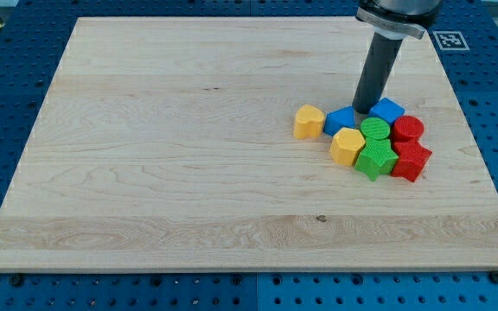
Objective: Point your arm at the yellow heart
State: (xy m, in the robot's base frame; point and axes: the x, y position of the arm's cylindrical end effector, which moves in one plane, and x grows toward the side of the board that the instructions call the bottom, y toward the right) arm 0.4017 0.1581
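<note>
Yellow heart [309, 122] sits left of my tip [364, 111].

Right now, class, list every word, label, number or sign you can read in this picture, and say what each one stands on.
No readable words or numbers anywhere.
The black-and-white square marker on the blue perforated table beyond the wooden board, at the view's top right: a coded pattern, not text.
The blocks by my tip carry no lettering.
</note>
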